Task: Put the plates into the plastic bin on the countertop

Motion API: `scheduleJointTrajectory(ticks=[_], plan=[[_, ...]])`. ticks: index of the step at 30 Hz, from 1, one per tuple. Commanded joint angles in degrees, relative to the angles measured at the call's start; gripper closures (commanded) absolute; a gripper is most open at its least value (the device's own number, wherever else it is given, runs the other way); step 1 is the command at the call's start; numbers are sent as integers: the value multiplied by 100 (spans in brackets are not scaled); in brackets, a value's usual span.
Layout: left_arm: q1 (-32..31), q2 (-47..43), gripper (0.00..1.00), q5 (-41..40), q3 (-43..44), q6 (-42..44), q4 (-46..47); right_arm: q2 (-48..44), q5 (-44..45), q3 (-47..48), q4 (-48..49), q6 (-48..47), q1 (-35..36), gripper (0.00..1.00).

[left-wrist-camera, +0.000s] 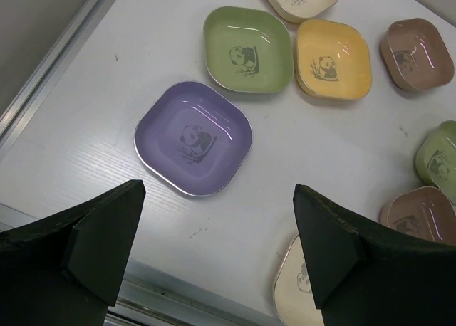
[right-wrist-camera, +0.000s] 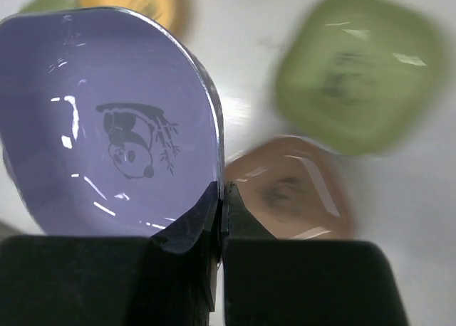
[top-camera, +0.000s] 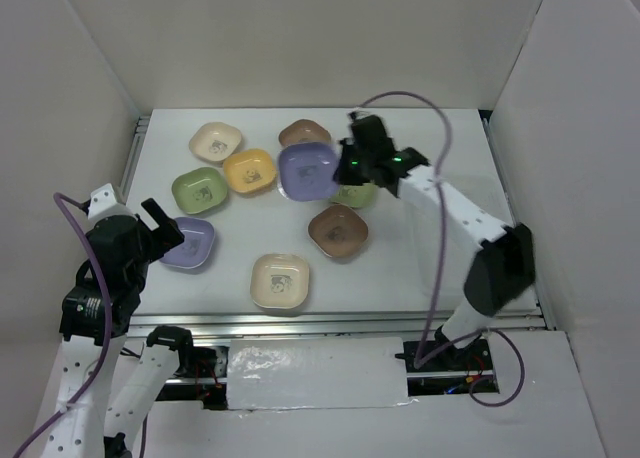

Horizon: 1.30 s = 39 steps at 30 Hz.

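My right gripper is shut on the rim of a lavender plate and holds it tilted above the table's middle back; the right wrist view shows the rim pinched between the fingers and the plate's panda print. My left gripper is open and empty at the left, high above the table near a second lavender plate, which also shows in the left wrist view ahead of the open gripper. The plastic bin lies on the right part of the table by the right arm.
On the countertop lie a cream plate, a brown plate, a yellow plate, a green plate, another green plate under the right gripper, a brown plate and a cream plate. White walls enclose it.
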Motion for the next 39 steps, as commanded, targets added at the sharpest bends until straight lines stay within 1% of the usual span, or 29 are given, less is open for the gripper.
scheduleJointTrajectory(ticks=[1, 2, 3, 4, 5, 6, 7, 9, 10, 11, 14, 15, 16, 18, 19, 22, 23, 25, 26, 27, 28, 29, 30, 31, 34, 36, 37, 38, 39], plan=[[-33, -56, 1, 86, -57, 164, 299, -1460, 128, -1033, -275, 166, -1096, 100], [-41, -47, 1, 112, -57, 173, 325, -1776, 66, -1715, -214, 314, -1613, 100], [-50, -12, 1, 112, -57, 181, 317, -2415, 48, -2052, -74, 403, -1879, 100], [-42, 31, 1, 103, -57, 181, 317, -2717, 170, -2621, -46, 682, -2395, 100], [-50, 128, 1, 121, -48, 173, 317, -2998, 232, -2888, -3, 824, -2670, 100], [-50, 189, 1, 121, -31, 173, 299, -3558, 276, -3169, 146, 965, -2899, 100], [-50, 242, 1, 129, -30, 173, 299, -3799, 268, -3633, 243, 1114, -3371, 100], [-50, 462, 1, 182, 4, 199, 264, -4195, 337, -3996, 349, 1299, -3866, 100], [-50, 523, 1, 182, 13, 208, 255, -4205, 425, -4050, 332, 1396, -4085, 100], [-59, 655, 1, 191, 22, 199, 238, -4188, 530, -4085, 254, 1501, -4479, 100], [-68, 874, 1, 375, 84, 304, 229, -4135, 435, -4427, 428, 1923, -4999, 100], [-77, 928, 1, 506, 145, 331, 211, -4144, 382, -4585, 707, 2072, -5071, 100], [-94, 998, 1, 586, 197, 366, 159, -4135, 434, -4856, 823, 2413, -5150, 100], [-138, 1209, 1, 805, 303, 296, 53, -4039, 522, -5086, 1113, 2723, -5256, 100], [-147, 1297, 1, 1294, 303, 296, 53, -3986, 548, -5114, 1158, 2976, -5265, 100], [-226, 1657, 1, 1850, 198, 138, 53, -3644, 558, -5106, 1351, 3294, -5213, 100], [-304, 1806, 1, 1852, 155, 7, 53, -3486, 566, -5079, 1351, 3365, -5186, 100], [-384, 1886, 1, 1791, 49, -196, 53, -3388, 671, -5009, 1351, 3506, -5081, 88], [-445, 1939, 1, 1773, 5, -388, 70, -3353, 707, -4991, 1343, 3550, -5063, 80], [-481, 1948, 1, 1799, -152, -477, 210, -3362, 698, -4982, 1351, 3576, -5054, 33], [-516, 1983, 1, 1834, -241, -547, 281, -3396, 707, -4974, 1343, 3629, -5011, 22], [-594, 2087, 1, 1939, -302, -679, 325, -3449, 707, -4947, 1351, 3629, -4984, 16], [-647, 2149, 1, 1966, -460, -741, 421, -3467, 707, -4912, 1299, 3638, -4949, 4], [-709, 2202, 1, 1958, -539, -802, 474, -3511, 707, -4816, 1264, 3603, -4905, 0], [-1182, 2395, 1, 1817, -847, -1013, 755, -3782, 777, -4570, 1000, 3428, -4572, 0], [-1385, 2492, 2, 1765, -1023, -1110, 896, -4221, 987, -4386, 737, 3218, -4116, 0], [-1612, 2623, 3, 1738, -1058, -1128, 1010, -4406, 1084, -4341, 710, 3095, -3879, 0], [-1719, 2712, 3, 1686, -1102, -1163, 1046, -4799, 1241, -4297, 701, 2963, -3450, 0], [-1851, 2808, 3, 1581, -1103, -1181, 1072, -4951, 1339, -4192, 657, 2735, -3072, 0]])
